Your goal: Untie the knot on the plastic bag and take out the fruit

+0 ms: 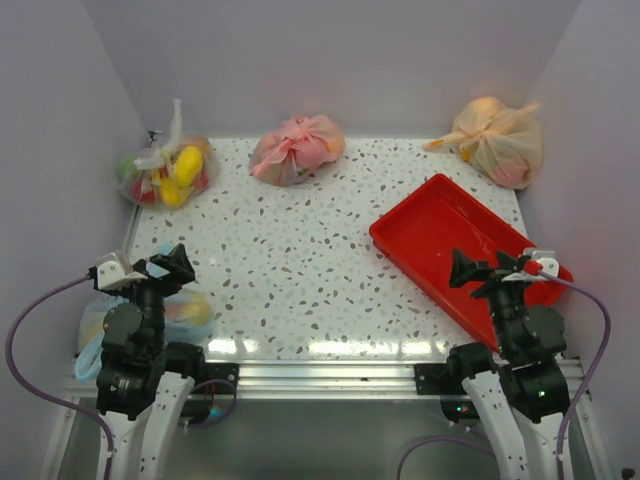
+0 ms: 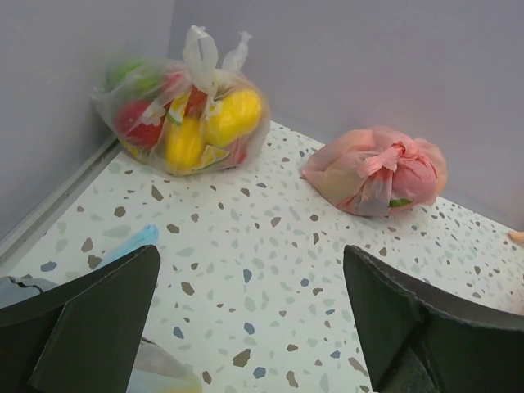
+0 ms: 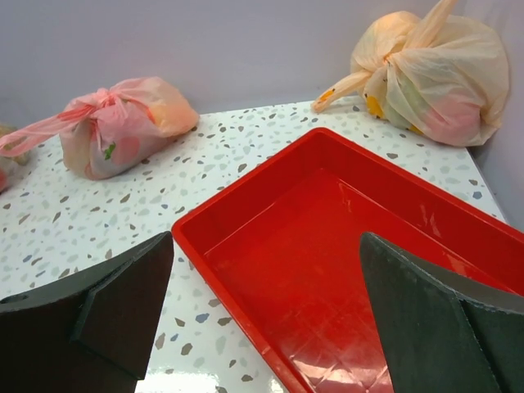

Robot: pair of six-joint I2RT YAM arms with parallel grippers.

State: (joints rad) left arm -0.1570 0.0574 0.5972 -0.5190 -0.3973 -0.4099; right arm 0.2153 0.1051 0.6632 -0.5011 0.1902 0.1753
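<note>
Left gripper [image 2: 251, 254] and right gripper [image 3: 266, 237] are shown spread. Four bags [image 1: 297, 150] are counted; the plastic bag [image 1: 190, 312] is largely hidden.

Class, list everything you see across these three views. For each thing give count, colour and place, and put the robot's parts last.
light blue bag: one, translucent blue, near left corner, beneath the left arm
clear bag: one, clear with yellow fruit inside, far left corner
pink bag: one, pink, knotted, far middle
orange bag: one, pale orange, knotted, far right corner
red tray: one, red, right side
table: one, white speckled
left end effector: one, black, open, near left
right end effector: one, black, open, over the tray
</note>
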